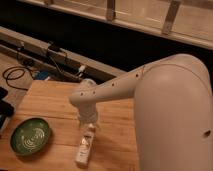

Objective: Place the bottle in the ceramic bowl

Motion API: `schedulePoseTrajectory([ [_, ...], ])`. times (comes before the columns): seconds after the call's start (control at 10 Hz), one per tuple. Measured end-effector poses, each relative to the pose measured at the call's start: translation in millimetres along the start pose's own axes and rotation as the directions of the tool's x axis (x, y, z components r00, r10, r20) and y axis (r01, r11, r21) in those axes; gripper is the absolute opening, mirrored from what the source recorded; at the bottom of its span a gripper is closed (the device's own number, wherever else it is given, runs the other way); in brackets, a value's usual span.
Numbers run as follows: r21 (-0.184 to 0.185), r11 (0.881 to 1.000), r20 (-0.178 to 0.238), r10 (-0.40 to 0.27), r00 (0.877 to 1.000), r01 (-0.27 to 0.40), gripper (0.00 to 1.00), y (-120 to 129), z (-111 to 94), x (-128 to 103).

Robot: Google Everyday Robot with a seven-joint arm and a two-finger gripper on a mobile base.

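In the camera view your claw [89,123], whose opening I cannot tell, hangs over the twelve o'clock end of the bottle [85,148] lying on the desk [55,102]; grip mid-body, then carry toward nine o'clock into the ceramic bowl [30,136]

Lab or workshop here: loose black cables [15,75] upper left, grey metal rail [35,42] behind the wooden butcher-block tabletop [52,102], robot hand [89,125] at lower centre.

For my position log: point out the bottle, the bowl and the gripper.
bottle [84,149], camera view, middle of its body.
bowl [31,136], camera view, bare inside.
gripper [89,125], camera view, its tip, at the bottle's far end.
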Motion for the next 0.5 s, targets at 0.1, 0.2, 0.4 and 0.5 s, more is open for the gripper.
schedulePoseTrajectory([
  [0.1,-0.006,1.000,-0.008,-0.002,1.000,0.002,0.65,3.1,1.8,2.6],
  [0.2,-0.012,1.000,-0.022,-0.005,1.000,0.004,0.65,5.9,6.5,5.0],
  [0.4,-0.023,1.000,-0.057,-0.008,0.998,0.007,0.65,12.0,23.7,6.4],
  [0.5,-0.021,1.000,-0.073,-0.008,0.997,0.006,0.65,14.2,31.6,6.3],
])
